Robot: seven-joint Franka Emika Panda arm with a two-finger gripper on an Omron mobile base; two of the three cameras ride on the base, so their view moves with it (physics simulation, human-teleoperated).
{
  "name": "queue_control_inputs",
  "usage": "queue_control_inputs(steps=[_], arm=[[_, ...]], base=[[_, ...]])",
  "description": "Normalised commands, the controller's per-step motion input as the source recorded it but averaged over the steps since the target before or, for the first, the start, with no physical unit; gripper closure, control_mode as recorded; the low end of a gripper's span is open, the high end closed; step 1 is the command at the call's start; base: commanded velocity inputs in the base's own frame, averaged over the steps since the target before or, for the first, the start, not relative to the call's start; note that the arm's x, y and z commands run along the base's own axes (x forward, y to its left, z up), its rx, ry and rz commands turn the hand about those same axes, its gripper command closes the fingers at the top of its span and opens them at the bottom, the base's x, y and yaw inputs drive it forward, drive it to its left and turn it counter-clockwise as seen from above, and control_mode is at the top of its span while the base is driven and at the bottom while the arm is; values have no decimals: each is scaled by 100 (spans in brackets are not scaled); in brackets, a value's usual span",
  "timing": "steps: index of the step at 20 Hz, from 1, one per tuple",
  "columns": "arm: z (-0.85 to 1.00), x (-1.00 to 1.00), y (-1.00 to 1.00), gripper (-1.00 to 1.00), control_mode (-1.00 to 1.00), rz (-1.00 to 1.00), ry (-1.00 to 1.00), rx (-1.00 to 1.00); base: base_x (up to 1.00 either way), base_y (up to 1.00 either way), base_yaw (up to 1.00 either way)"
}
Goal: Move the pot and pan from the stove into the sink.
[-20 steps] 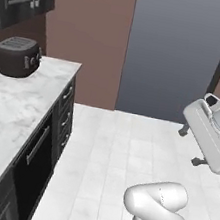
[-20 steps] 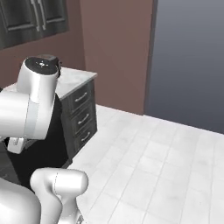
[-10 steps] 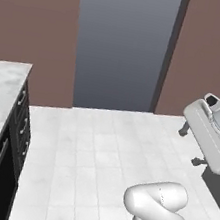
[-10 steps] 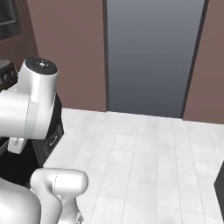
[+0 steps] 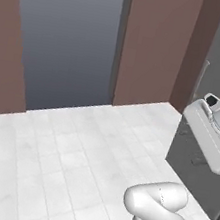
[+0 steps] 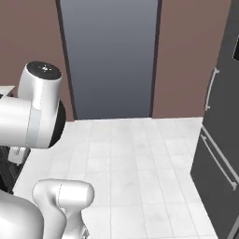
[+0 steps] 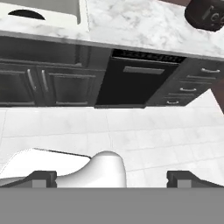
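Progress looks nil: the gripper (image 7: 112, 178) is spread wide and holds nothing. The sink (image 7: 41, 13) lies at the hand view's far left; pot, pan and stove can't be placed.

The white marble worktop (image 7: 144, 26) carries a dark toaster (image 7: 204, 14) at its far right end and holds the recessed white sink (image 7: 43, 13) at its left.

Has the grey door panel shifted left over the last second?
No. The grey door panel keeps its place against the brown wall beside it; the whole view swung, so the camera turned.
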Motion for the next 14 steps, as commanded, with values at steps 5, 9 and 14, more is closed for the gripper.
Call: queue_control_inputs(steps=[5,9,14], arm=[[0,0,0,-100,100,0,0,0],[0,0,0,-100,100,0,0,0],[0,0,0,-100,100,0,0,0]], base=[[4,-20,-44],[4,-20,-43],[0,-21,-42]])
